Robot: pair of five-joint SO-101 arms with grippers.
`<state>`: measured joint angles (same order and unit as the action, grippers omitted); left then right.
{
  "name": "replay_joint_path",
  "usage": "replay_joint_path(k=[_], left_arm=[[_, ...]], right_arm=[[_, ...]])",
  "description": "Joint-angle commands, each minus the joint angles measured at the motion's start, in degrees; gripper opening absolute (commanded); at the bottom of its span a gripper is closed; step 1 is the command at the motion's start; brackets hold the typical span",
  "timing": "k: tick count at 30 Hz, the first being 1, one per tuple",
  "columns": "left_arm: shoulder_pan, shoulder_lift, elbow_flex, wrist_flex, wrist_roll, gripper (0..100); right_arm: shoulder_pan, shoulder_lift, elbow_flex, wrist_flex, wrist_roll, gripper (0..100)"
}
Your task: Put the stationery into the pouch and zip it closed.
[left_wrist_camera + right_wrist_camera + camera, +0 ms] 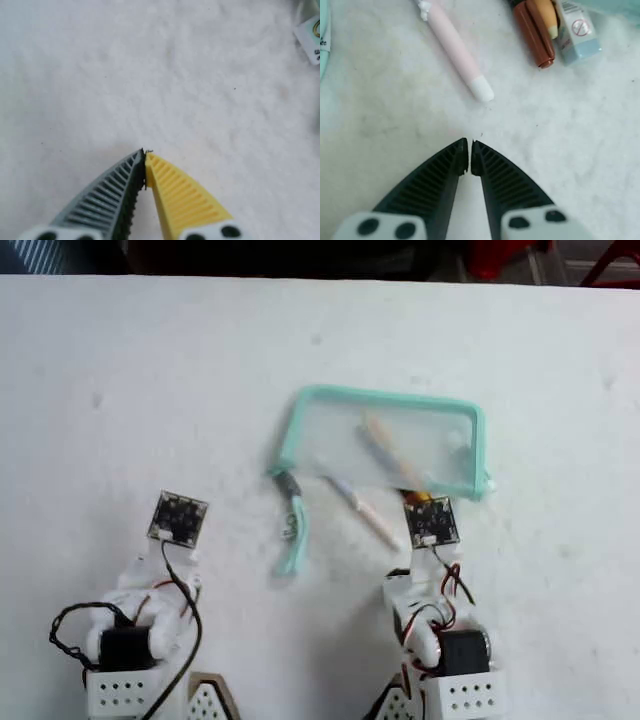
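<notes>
**Closed, empty, just short of the pouch [330, 435]**

On the left tool [145, 152]: tips pressed together, pinching nothing. One ribbed grey finger and one ribbed yellow, each tapering to a point. Hangs over the bare white counter [150, 75], well apart from the stationery.

On the right tool [470, 144]: black ribbed fingers [445, 180] drawn in to a hairline slit, gripping and touching nothing. Points at the white end of a pink pen [456, 50], near it, with a strip of bare counter between.

Mid-counter, ahead of the right arm: a flat, translucent, soft-walled pouch, rimmed by a mint-green zipper band with rounded corners. Mint strap [293, 530] trailing from its near left corner toward the arms, between the two of them.

Along the pouch's near edge: the slim, round-bodied pink pen lying slantwise on the counter, a brown marker [534, 37] and a pale blue boxy piece [577, 35] side by side, poking out toward the right tool.

Wide open counter left of the pouch and beyond it, up to the far edge. Faintly mottled, matte surface throughout.
</notes>
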<state>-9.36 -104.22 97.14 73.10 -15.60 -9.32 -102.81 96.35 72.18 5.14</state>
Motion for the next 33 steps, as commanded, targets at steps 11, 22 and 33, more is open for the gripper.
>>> replay_joint_path(k=[11,22,33], left_arm=[[-0.22,-0.13,-0.18,0.44,0.44,2],[0.22,-0.13,-0.18,0.44,0.53,3],[1.8,-0.13,-0.18,0.44,0.44,3]], right_arm=[[0.4,-0.22,0.53,0.31,0.44,1.8],[0.13,-0.22,0.53,0.31,0.26,1.8],[0.22,-0.22,0.53,0.31,0.09,1.8]])
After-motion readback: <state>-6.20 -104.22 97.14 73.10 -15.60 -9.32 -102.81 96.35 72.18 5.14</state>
